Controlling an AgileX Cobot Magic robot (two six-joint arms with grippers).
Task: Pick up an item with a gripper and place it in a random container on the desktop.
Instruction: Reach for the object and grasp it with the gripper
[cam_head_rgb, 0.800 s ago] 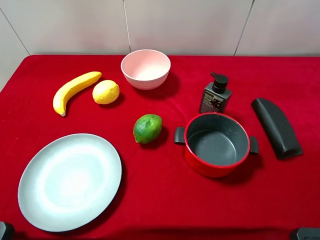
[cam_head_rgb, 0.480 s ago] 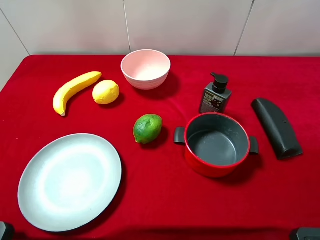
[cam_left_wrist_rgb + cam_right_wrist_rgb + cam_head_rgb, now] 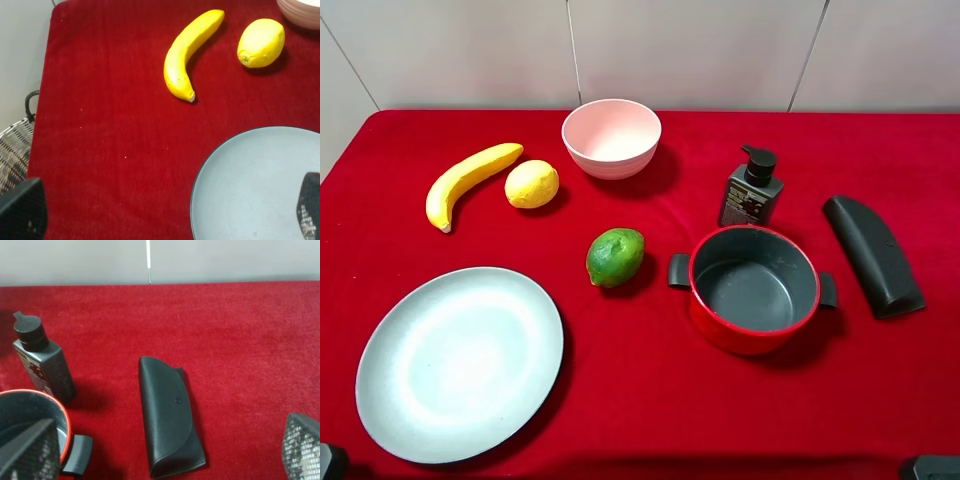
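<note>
The dark grey pump bottle stands upright on the red cloth just behind the red pot; it also shows in the right wrist view. The pale grey-blue plate lies at the front left with nothing on it, and part of it shows in the left wrist view. My left gripper is open and empty, above the plate's near left edge. My right gripper is open and empty, over the cloth in front of the black case, well short of the bottle. Only dark bits of both arms show at the high view's bottom corners.
A red pot with dark handles stands right of centre. A long black case lies at the right. A pink bowl is at the back, a lime in the middle, a lemon and banana at back left. A wire basket sits off the table's left edge.
</note>
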